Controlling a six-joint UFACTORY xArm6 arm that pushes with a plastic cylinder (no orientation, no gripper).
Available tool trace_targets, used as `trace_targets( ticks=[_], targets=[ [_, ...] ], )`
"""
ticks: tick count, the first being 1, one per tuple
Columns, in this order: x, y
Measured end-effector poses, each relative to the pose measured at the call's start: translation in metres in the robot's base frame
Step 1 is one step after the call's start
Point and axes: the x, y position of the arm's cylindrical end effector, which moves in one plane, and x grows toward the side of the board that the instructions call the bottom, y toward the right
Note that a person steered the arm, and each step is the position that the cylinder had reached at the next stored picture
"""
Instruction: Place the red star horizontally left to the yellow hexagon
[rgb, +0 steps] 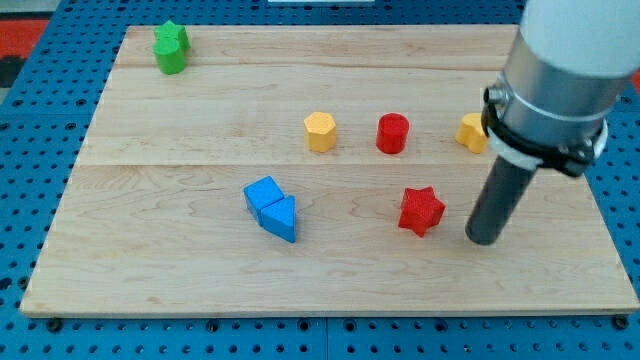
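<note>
Item 1. Wooden board (200, 280), pale, lying on a blue pegboard surround (30, 110) and carrying all the blocks.

Item 2. Arm housing (560, 70), grey and cylindrical, entering from the view's top right and ending in the dark rod. My tip (483, 238) is resting on the board toward the view's lower right. There is no claw here to be released or clenched; the rod is gripping nothing and is touching no block.

Item 3. Blue blocks: a blue cube-like block (263, 194) and a blue wedge-shaped block (281, 218), touching each other, sitting left of centre.

Item 4. Green block (171, 48), shape unclear, sitting at the view's top left.

Item 5. Red star (421, 210), the task's piece, lying just to the left of my tip with a small gap showing between them, below and right of the red cylinder (393, 133). Judged light, rigid and ready to slide on smooth wood; its points are likely to make it spin if pushed off-centre, so contact is best made squarely against its right side, in a notch between points.

Item 6. Yellow hexagon (320, 131), sitting near centre, above and well left of the star; the star's destination is lying on its left, level with it.

Item 7. Second yellow block (473, 132), partly hidden behind the arm.
</note>
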Motion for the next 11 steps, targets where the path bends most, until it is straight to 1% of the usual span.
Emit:
trace_targets(
  ticks=[1,2,3,4,5,6,7,8,9,10,11],
  targets=[
    [-0.025,-0.056],
    [-0.066,-0.067],
    [-0.094,-0.111],
    [-0.104,-0.207],
    [-0.104,-0.219],
    [-0.104,-0.192],
    [-0.122,-0.152],
    [-0.139,-0.228],
    [-0.115,-0.237],
    [-0.092,-0.227],
    [-0.118,-0.264]
  ],
)
